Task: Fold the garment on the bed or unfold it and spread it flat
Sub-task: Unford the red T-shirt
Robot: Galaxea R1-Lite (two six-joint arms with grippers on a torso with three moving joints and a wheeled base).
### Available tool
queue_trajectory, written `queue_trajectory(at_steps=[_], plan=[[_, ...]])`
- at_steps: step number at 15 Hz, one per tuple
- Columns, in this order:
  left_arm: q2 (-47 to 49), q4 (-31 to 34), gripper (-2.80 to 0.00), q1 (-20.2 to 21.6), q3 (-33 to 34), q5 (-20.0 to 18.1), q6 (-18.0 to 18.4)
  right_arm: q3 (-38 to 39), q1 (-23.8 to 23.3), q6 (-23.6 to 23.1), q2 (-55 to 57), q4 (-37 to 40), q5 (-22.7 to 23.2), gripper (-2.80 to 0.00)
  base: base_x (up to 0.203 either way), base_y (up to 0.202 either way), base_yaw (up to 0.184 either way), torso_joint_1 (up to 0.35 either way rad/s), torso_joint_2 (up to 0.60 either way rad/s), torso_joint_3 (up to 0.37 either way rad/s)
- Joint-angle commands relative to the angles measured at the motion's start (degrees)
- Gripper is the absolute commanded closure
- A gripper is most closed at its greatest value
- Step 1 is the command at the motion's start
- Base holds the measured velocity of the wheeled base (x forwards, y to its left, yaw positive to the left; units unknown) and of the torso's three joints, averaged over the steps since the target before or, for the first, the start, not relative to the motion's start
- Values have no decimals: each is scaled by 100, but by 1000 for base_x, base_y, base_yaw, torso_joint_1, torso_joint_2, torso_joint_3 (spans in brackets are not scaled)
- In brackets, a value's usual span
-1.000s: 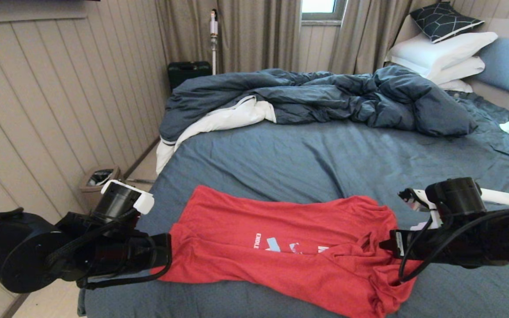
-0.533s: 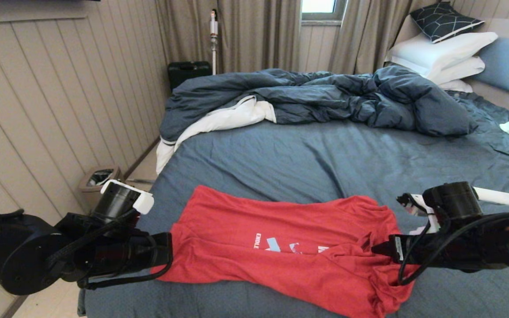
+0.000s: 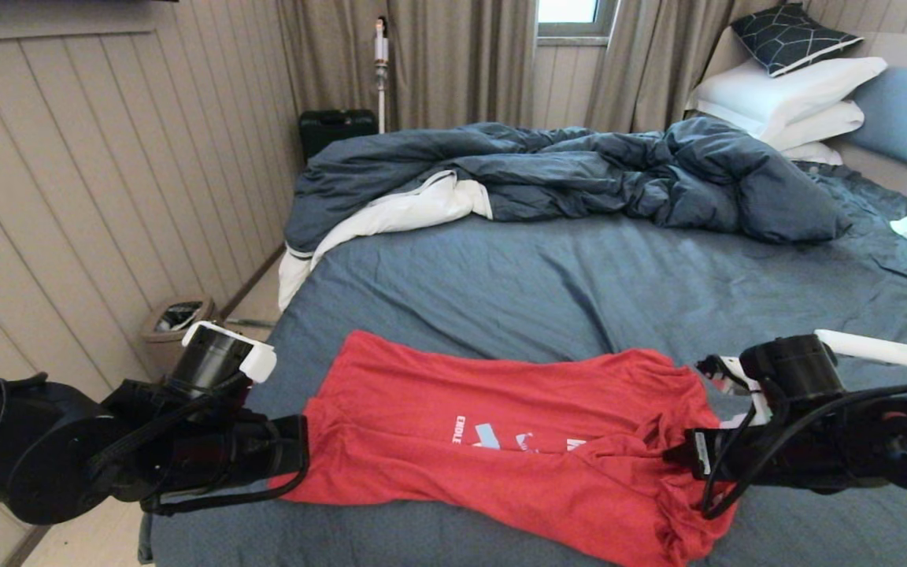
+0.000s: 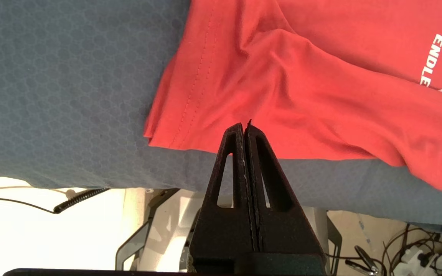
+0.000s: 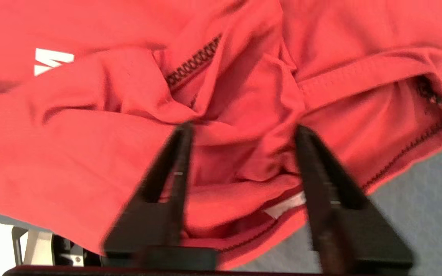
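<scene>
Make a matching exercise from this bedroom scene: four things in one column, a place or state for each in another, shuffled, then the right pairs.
Things:
1. left pincer
2. right pincer
3. duvet
4. T-shirt

Places or states:
A. rumpled across the far part of the bed
B. open, around bunched fabric at the neck end
C. lying creased at the near edge of the bed
D. shut, at the hem end

Pairs: 1-D, 2-B, 3-A, 4-C

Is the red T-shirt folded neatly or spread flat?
Neither: the garment lies rumpled on the bed, its near part lapped over, hiding some chest print, its collar end bunched.
</scene>
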Motion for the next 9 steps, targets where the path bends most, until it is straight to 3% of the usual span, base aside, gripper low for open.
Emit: queue_trajectory(at_steps=[1,9], plan=[[37,-5,0,-1,-10,4,-19,69,15,2,11,-111,-7,0,0,0,0,0,0,0],[64,-5,0,-1,16,-22,-28,174,24,46,-603,-75,-7,0,0,0,0,0,0,0]])
